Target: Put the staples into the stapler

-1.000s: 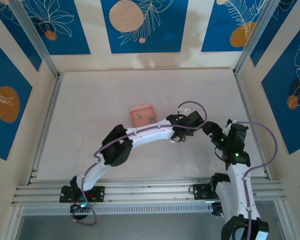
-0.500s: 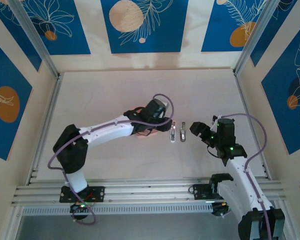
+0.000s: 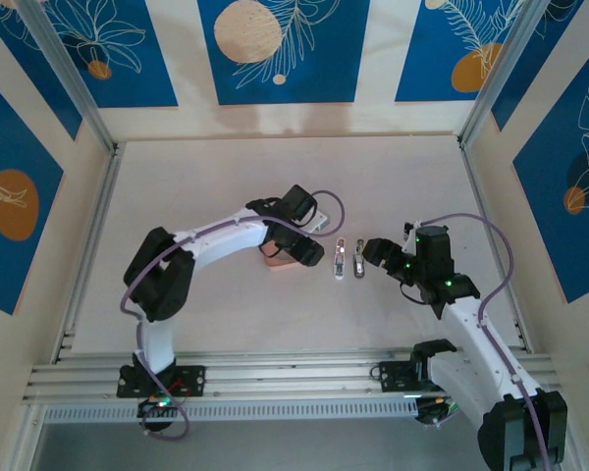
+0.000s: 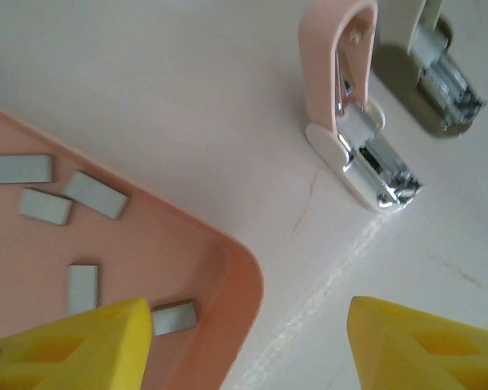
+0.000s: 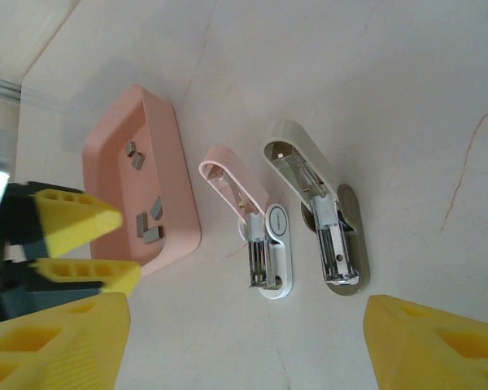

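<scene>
Two staplers lie open side by side: a pink one [image 3: 340, 258] [image 4: 348, 122] [image 5: 256, 236] and a beige one [image 3: 359, 258] [image 4: 427, 73] [image 5: 317, 211], both with bare metal channels. Several grey staples [image 4: 93, 195] [image 5: 146, 219] lie loose in the salmon-pink tray [image 3: 275, 259] [image 4: 228, 276] [image 5: 175, 162], just left of the pink stapler. My left gripper [image 3: 304, 247] [image 4: 248, 349] hangs open over the tray's near corner, one fingertip [image 4: 73, 341] above the tray floor, holding nothing. My right gripper [image 3: 375, 251] [image 5: 244, 349] is open just right of the staplers, empty.
The white table [image 3: 216, 177] is walled by blue-patterned panels with aluminium posts [image 3: 79, 88]. A metal rail [image 3: 294, 378] runs along the near edge. My left arm's forearm [image 3: 226, 235] stretches over the table's middle left.
My left gripper has pulled back from over the staplers to the tray, uncovering both. The tray now lies nearer the front. My right gripper has moved left, closer to the staplers.
</scene>
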Controlling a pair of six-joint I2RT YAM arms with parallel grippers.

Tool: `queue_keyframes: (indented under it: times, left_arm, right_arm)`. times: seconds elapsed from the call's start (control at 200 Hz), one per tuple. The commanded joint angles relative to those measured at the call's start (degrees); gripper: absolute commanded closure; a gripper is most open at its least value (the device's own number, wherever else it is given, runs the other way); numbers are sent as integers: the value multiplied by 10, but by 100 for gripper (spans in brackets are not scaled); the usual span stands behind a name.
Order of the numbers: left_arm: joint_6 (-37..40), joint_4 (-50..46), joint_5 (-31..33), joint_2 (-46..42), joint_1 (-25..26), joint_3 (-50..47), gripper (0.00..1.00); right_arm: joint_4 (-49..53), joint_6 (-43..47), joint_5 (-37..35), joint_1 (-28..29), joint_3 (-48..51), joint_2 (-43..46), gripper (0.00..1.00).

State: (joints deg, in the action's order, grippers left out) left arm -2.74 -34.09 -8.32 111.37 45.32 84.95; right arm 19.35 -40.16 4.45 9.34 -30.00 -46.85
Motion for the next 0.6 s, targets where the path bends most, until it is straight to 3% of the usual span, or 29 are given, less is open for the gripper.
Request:
queue_keyframes:
  times: [0.0, 0.36, 0.595]
  left_arm:
    - [42, -54, -50, 29, -6, 25, 36]
    - [43, -88, -81, 32, 0, 15, 36]
    - [17, -100, -106, 7, 32, -11, 37]
  right_arm:
    - [12, 5, -5, 5, -21, -3, 24]
    - [0, 5, -1, 12, -31, -27, 25]
    - [-1, 13, 2, 26, -46, -50, 26]
